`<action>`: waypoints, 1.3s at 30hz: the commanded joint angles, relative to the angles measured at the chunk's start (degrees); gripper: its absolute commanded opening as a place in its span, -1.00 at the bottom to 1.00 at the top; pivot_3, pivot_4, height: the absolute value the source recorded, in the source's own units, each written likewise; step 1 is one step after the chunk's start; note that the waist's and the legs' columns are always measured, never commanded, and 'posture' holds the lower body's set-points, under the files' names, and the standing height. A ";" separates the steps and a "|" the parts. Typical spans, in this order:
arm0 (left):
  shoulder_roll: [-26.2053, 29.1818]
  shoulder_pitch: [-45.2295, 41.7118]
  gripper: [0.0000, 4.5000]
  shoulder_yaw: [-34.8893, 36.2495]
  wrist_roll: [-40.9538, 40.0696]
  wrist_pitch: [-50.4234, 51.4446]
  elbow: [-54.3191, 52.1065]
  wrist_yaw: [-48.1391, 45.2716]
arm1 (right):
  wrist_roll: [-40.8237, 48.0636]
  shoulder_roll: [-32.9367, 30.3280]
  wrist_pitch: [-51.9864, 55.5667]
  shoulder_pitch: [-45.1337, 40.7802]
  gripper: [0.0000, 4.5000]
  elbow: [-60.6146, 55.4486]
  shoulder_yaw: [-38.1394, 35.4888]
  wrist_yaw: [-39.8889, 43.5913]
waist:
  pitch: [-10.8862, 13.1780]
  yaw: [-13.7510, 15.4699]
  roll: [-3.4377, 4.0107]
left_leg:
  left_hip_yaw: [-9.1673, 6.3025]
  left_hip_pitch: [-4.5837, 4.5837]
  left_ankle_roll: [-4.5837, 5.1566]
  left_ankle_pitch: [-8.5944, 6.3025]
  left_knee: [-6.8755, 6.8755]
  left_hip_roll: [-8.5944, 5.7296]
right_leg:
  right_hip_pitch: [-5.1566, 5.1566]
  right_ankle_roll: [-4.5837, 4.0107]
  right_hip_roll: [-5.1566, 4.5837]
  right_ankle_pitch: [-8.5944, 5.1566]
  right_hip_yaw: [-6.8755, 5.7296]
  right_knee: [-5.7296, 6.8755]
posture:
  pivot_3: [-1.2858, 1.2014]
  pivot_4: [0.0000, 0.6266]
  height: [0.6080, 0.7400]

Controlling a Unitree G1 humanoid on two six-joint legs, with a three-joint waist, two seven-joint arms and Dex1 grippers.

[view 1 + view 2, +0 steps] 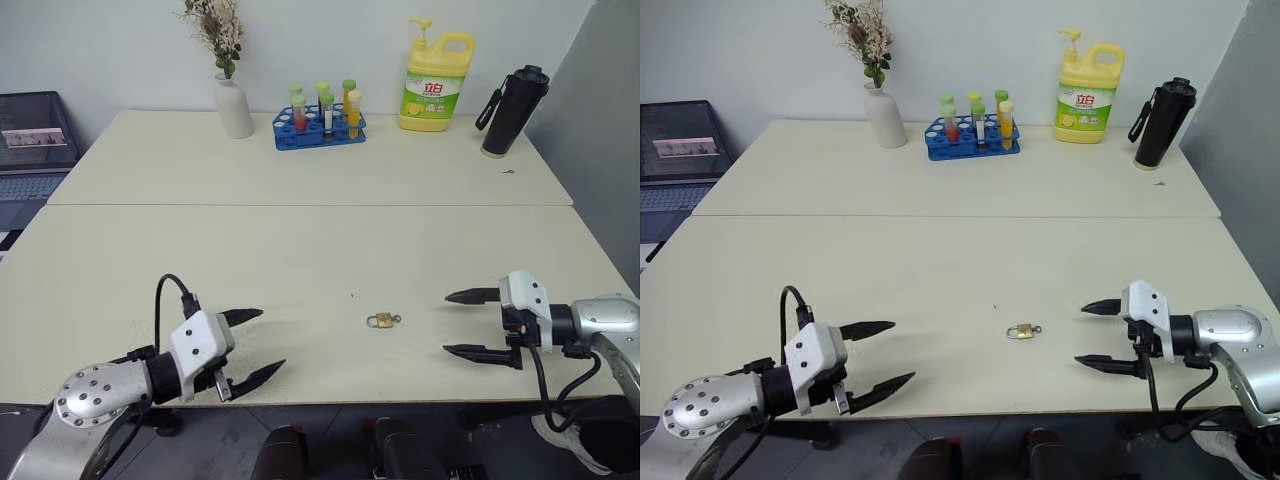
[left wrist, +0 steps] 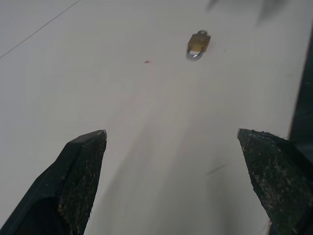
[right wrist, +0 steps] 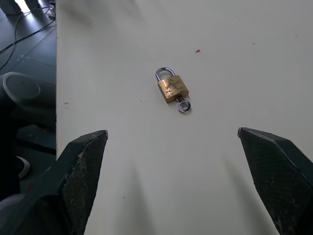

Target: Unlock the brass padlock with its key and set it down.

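brass padlock on table, untouched | left gripper jaws wide, empty | right gripper jaws wide, empty

- The brass padlock lies flat on the pale tabletop near its front edge, small and golden, with its thin silver shackle seated in the body.
- The key sits in the bottom of the padlock, only its small silvery round head showing.
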 commanded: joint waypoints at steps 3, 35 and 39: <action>0.48 -0.81 0.99 -1.08 0.72 -1.72 -0.51 -0.91 | 1.43 -1.22 1.02 -0.40 1.00 -2.52 -1.34 0.91 | 0.00 0.00 0.00 | 0.00 0.00 0.00 0.00 0.00 -0.01 | 0.00 0.00 0.01 0.00 0.00 0.00 | 0.03 -0.52 1.00; -27.63 -43.48 0.99 -38.42 18.51 2.03 37.26 1.48 | 9.00 -4.75 19.95 11.60 1.00 -21.46 -12.73 -11.49 | -0.11 1.26 -0.02 | -0.34 -0.20 0.03 0.03 0.17 -0.82 | 0.06 0.30 0.10 0.09 -0.02 0.00 | 0.03 -0.52 1.00; -26.89 -42.71 0.99 -38.67 19.02 2.07 36.91 1.38 | 8.80 -4.45 19.28 12.21 1.00 -21.21 -12.93 -11.55 | -0.11 1.27 -0.02 | -0.36 -0.20 0.03 0.03 0.17 -0.83 | 0.07 0.31 0.09 0.08 -0.04 0.00 | 0.03 -0.52 1.00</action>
